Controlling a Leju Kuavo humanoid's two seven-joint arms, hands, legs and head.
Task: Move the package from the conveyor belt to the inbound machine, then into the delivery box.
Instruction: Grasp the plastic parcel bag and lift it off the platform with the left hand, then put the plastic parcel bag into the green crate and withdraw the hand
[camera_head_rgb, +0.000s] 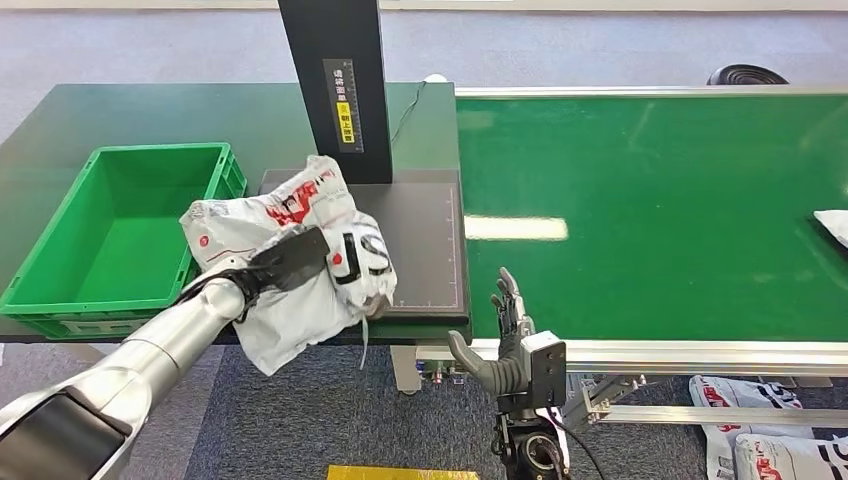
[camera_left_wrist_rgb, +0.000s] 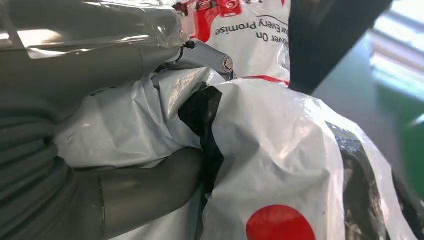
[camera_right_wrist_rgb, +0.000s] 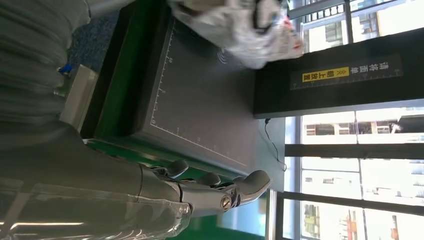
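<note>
One package (camera_head_rgb: 290, 265) is gripped in the left hand (camera_head_rgb: 285, 262) above the inbound machine (camera_head_rgb: 420, 250); the right hand (camera_head_rgb: 500, 345) is spread, empty. Carry it toward nine o'clock, clear the delivery box (camera_head_rgb: 60, 300) wall, then let go low.

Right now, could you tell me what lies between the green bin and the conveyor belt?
In the head view, the dark scanner platform lies between green bin and conveyor belt; the left hand holds the package over its near-left edge.

The package (camera_head_rgb: 290, 265) hides the left hand's (camera_head_rgb: 287, 262) fingertips and the scanner pad's (camera_head_rgb: 425, 250) near-left corner; a second parcel (camera_head_rgb: 834, 224) on the belt (camera_head_rgb: 650, 210) is cut by the edge; post label (camera_head_rgb: 345, 105) text too small to read.
</note>
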